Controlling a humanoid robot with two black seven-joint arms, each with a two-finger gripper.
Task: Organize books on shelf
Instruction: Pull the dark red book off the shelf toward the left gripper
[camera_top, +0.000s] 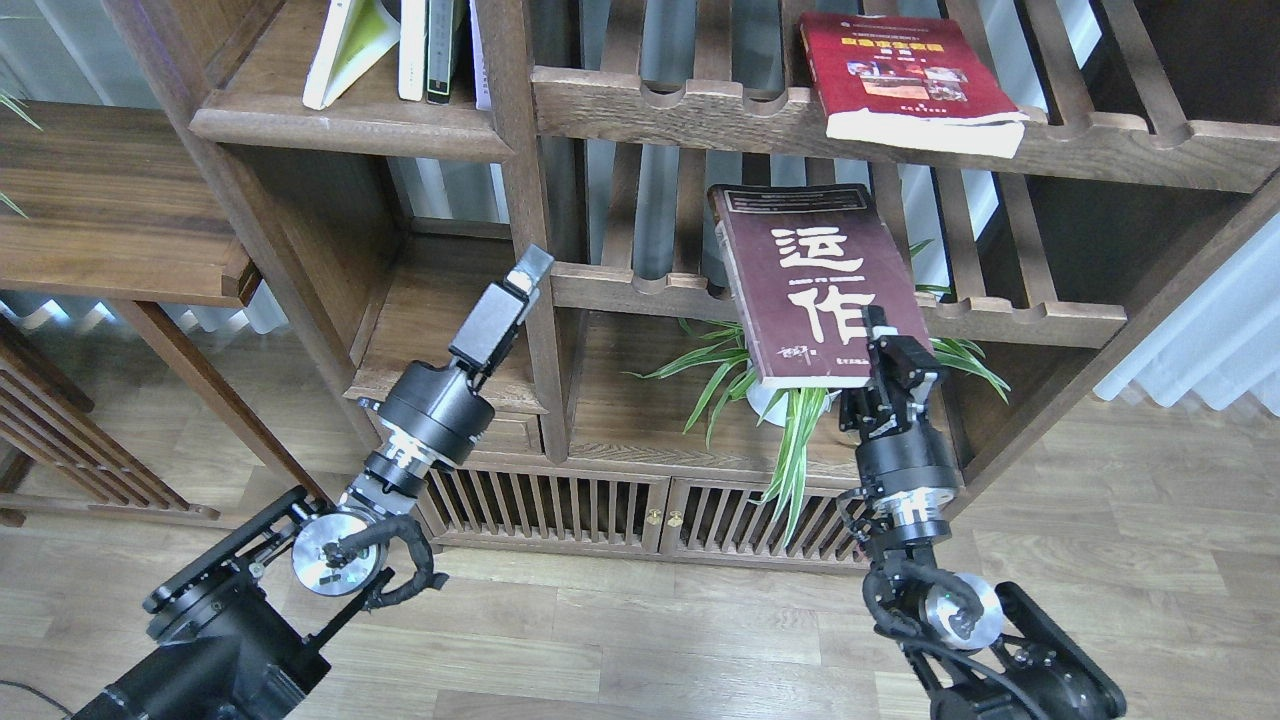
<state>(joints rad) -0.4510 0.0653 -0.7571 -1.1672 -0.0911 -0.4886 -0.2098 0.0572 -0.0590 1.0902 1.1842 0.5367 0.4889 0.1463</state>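
Observation:
My right gripper (882, 345) is shut on the lower right corner of the dark maroon book (812, 280). It holds the book tilted in the air in front of the lower slatted rack (1010, 315), above the plant. The red book (905, 70) lies flat on the upper slatted rack. A pale yellow-green book (345, 45) leans on the solid dark-brown shelf (350, 125) at top left. My left gripper (528, 270) is raised beside the bookcase's upright post, below that shelf and holding nothing. Its fingers cannot be told apart.
Thin white and dark-spined books (425, 45) stand on the shelf next to the leaning book. A potted spider plant (790, 395) sits under the held book. The upright post (520, 190) stands between my arms. A lighter wooden table (100, 210) is at the left.

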